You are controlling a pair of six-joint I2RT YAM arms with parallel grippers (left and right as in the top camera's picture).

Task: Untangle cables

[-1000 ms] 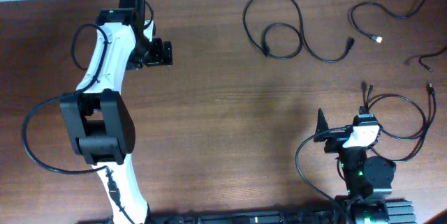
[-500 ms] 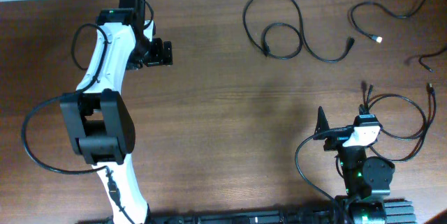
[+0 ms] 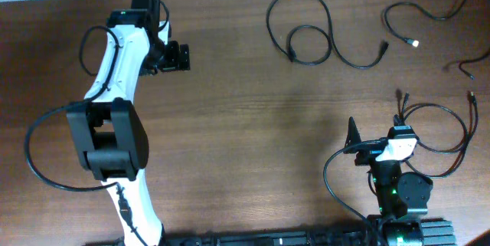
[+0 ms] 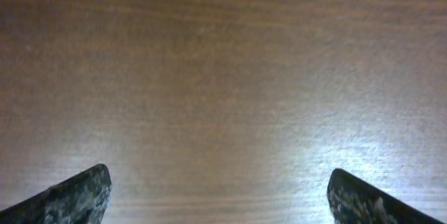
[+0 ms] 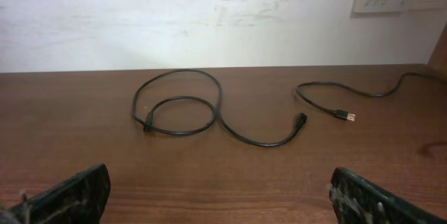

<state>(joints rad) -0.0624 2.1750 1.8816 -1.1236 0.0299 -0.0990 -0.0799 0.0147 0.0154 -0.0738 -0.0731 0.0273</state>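
Several thin black cables lie apart at the table's far right. A looped cable [image 3: 330,37] also shows in the right wrist view [image 5: 183,71]. A cable with a light tip [image 3: 387,22] lies to its right, and shows in the right wrist view too [image 5: 318,102]. A short cable [image 3: 459,64] lies at the right edge. Another cable [image 3: 465,127] loops beside the right arm. My left gripper [image 3: 178,57] [image 4: 223,203] is open over bare wood at the far left. My right gripper [image 3: 353,135] [image 5: 223,196] is open and empty, beside the nearest looped cable.
The brown wooden table [image 3: 253,123] ends at a white wall [image 5: 209,15] beyond the cables. Thick black arm wires [image 3: 31,154] loop beside the left arm and the right arm base [image 3: 329,177].
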